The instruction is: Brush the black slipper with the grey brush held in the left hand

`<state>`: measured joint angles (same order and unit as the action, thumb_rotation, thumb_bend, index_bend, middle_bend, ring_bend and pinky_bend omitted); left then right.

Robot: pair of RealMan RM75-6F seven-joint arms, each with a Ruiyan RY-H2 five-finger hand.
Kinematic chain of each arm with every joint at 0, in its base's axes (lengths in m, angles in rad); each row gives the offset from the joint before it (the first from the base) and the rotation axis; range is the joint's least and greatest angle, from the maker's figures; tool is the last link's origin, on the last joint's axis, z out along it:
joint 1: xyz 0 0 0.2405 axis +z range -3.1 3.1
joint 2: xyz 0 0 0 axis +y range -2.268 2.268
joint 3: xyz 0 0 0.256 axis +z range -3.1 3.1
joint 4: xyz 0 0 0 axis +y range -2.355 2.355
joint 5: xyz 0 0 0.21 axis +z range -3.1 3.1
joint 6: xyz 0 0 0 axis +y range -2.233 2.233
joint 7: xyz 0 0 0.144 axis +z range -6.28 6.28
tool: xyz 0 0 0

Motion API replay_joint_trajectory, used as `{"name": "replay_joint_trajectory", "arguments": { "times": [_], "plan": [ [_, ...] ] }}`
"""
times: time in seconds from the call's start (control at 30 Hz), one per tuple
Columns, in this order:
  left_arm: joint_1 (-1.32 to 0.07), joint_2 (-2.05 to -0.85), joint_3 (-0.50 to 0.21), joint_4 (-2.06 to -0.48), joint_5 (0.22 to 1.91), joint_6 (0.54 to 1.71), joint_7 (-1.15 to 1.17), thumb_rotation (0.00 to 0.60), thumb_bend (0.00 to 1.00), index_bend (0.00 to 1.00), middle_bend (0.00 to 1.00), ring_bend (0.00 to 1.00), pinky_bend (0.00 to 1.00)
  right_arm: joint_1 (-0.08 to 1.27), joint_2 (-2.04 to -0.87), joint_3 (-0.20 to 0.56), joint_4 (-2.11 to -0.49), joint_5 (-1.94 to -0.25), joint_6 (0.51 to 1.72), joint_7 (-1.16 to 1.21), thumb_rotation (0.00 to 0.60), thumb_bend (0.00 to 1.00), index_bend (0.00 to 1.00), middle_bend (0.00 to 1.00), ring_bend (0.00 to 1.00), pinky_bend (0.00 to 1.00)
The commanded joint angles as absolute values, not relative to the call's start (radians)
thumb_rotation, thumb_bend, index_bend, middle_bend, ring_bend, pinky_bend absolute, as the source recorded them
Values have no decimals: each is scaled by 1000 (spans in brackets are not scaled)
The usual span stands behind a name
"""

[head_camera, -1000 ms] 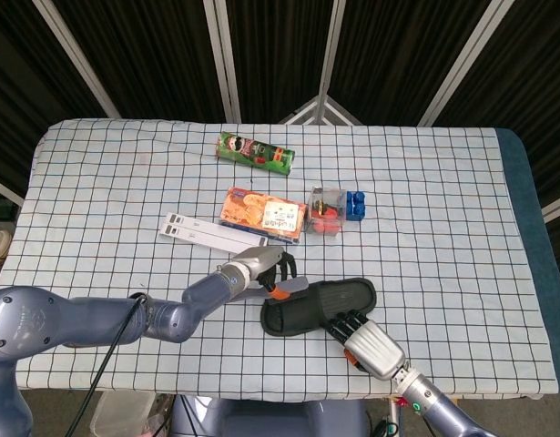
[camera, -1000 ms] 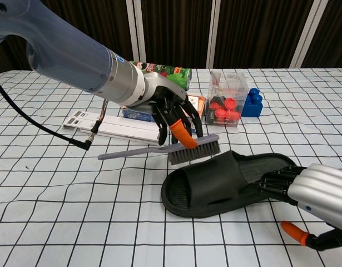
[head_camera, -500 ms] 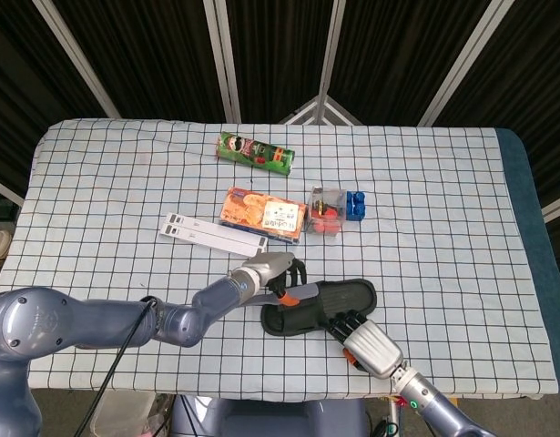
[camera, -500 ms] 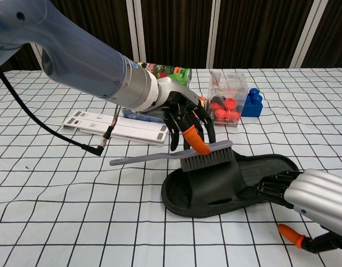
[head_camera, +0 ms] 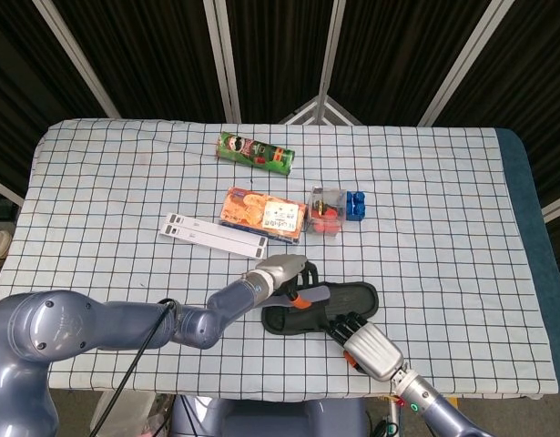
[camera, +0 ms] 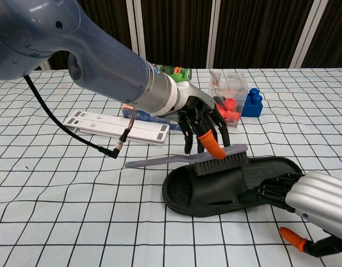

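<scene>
Left hand (head_camera: 281, 273) sits just left of frame centre in the head view, gripping the grey brush (head_camera: 314, 295), whose head lies over the black slipper (head_camera: 320, 308). That slipper rests low in the frame on the checked desk (head_camera: 106, 182), long axis running left to right. Right hand (head_camera: 371, 350) reaches in from the lower right, fingers on the slipper's near right edge; whether they clamp it cannot be told from here.

Chest view next: the left hand (camera: 201, 119) comes down from the upper left, fingers closed round the brush (camera: 187, 158), bristles touching the slipper's (camera: 226, 186) strap. Brush handle points left, roughly along the slipper's length, so the next stroke probably runs along that axis. Right hand (camera: 310, 200), at lower right, has fingertips touching the slipper's right side, apparently steadying it; a full grip is not evident.
</scene>
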<state>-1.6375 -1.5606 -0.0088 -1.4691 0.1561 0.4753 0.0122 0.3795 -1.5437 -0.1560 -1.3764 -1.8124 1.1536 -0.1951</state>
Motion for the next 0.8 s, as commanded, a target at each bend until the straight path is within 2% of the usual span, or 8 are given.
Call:
{"name": "replay_joint_trajectory", "arguments": {
  "times": [0.03,0.27,0.5,0.63,0.8],
  "plan": [
    [-1667,-1539,19,-1502,129,504,45,600,746,521,664,541,555,380,-1544,-156,-1378,-1811,1154,-196,600,603,179,249,200,239],
    [-1717,-1491,96,-1577,52,536,117,600,747,521,662,541,555,379,-1547,-159,-1382,-1808,1159,-204,600,603,179,249,200,239],
    [-1717,-1482,133,-1599,31,560,150,600,747,522,662,541,555,379,-1548,-162,-1386,-1804,1160,-208,600,604,179,249,200,239],
    [-1703,-1495,126,-1593,45,590,158,600,747,523,663,541,554,379,-1548,-163,-1389,-1800,1158,-211,600,604,179,249,200,239],
    [-1650,-1543,64,-1566,120,635,138,600,747,532,667,541,553,380,-1547,-166,-1392,-1796,1155,-215,600,603,179,249,200,239]
  ]
}}
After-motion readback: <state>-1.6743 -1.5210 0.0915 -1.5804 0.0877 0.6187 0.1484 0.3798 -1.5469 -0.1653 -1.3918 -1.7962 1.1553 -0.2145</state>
